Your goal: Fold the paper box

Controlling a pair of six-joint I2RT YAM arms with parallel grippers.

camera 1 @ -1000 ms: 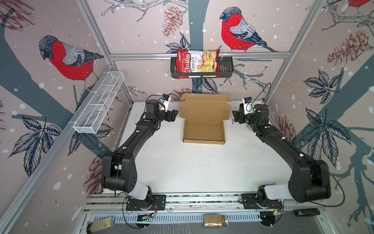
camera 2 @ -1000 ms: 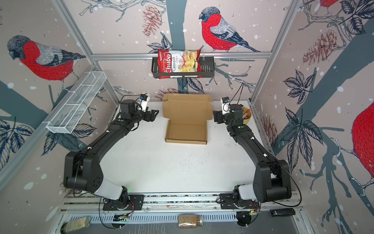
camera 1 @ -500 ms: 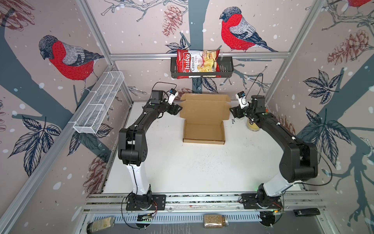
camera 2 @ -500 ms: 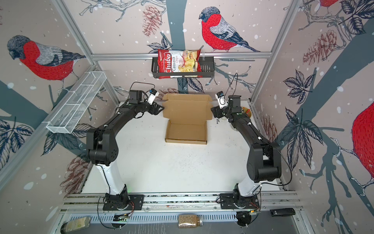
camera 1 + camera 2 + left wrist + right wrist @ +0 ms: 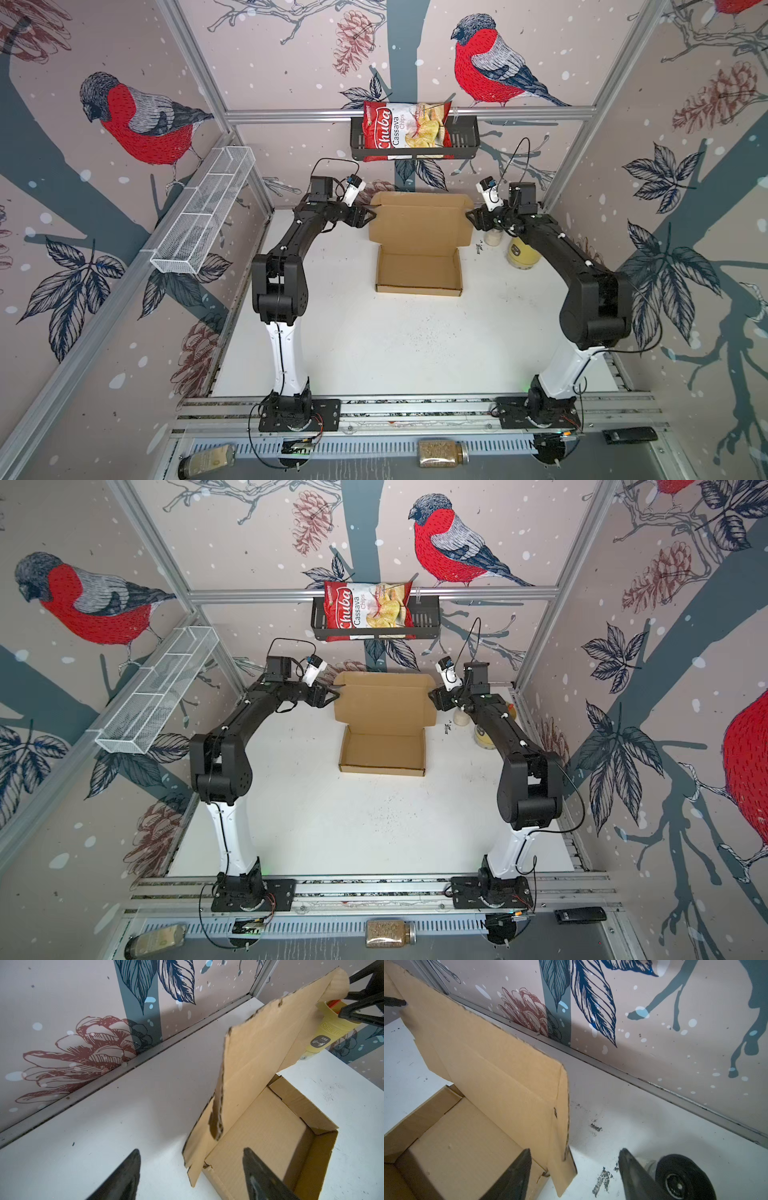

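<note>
1. While the box (image 5: 419, 270) sat at the back middle of the tabletop (image 5: 374, 345), its lid (image 5: 419, 222) stood raised.
2. At the lid's left edge, the left hand (image 5: 371, 215) had fingers apart, clamping nothing.
3. At the right edge, the right hand (image 5: 469, 216) was likewise apart.

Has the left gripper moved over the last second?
Yes. In a top view the left gripper has shifted toward the back wall, up to the far left corner of the raised lid of the box.
</note>
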